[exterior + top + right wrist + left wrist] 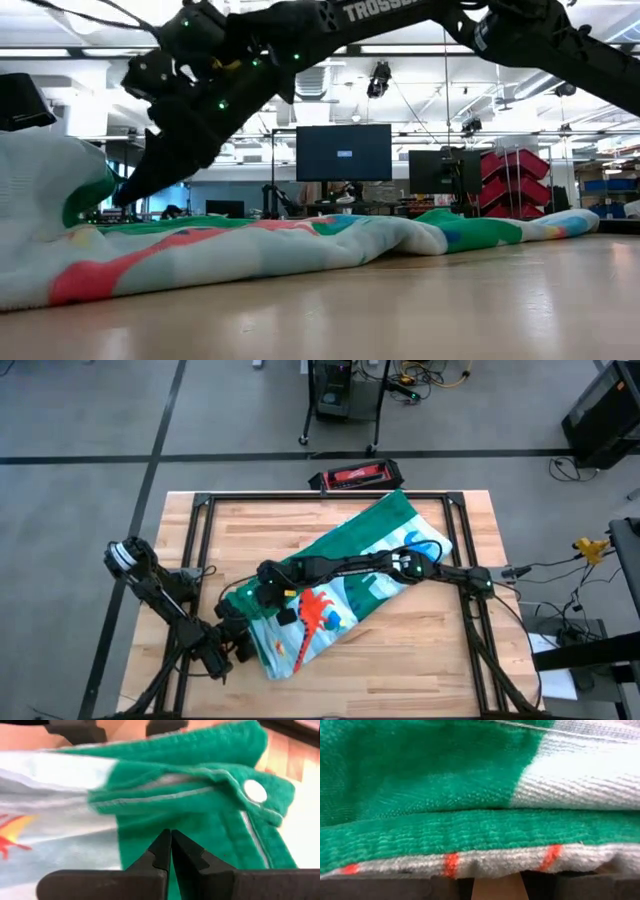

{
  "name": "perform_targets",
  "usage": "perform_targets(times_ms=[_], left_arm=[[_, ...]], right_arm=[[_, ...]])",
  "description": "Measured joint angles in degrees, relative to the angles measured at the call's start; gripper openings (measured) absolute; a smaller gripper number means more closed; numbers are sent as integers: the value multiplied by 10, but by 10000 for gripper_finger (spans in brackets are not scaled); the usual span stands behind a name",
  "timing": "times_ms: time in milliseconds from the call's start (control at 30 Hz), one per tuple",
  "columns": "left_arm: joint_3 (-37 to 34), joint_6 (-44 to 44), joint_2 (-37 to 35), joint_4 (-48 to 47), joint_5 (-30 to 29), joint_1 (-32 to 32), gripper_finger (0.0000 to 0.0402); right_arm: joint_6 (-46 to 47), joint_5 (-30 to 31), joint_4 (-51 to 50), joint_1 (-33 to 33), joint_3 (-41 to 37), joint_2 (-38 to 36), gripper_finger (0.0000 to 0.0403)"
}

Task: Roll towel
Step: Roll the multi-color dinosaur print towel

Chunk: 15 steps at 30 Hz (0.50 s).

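Hiding left pincer: folded towel edge.

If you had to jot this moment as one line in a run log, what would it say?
towel: flat, diagonal on table | left gripper: at its near-left edge | right gripper: shut, over green fold | roll: not formed

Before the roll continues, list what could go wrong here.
1. The right gripper is shut above the towel with no cloth visibly between its fingers, so it may only press and slip.
2. The left gripper sits at the towel's near edge; pulling may bunch it.
3. The towel lies diagonally, so a roll could skew.
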Motion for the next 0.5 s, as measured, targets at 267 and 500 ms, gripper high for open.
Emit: perform_targets(times_ms=[267,500], left_arm=[[2,5,-2,0,0,0,119],[14,19,-2,0,5,0,119]], right_arm=[[7,1,91,19,0,1,0],[25,41,190,27,-1,39,0]])
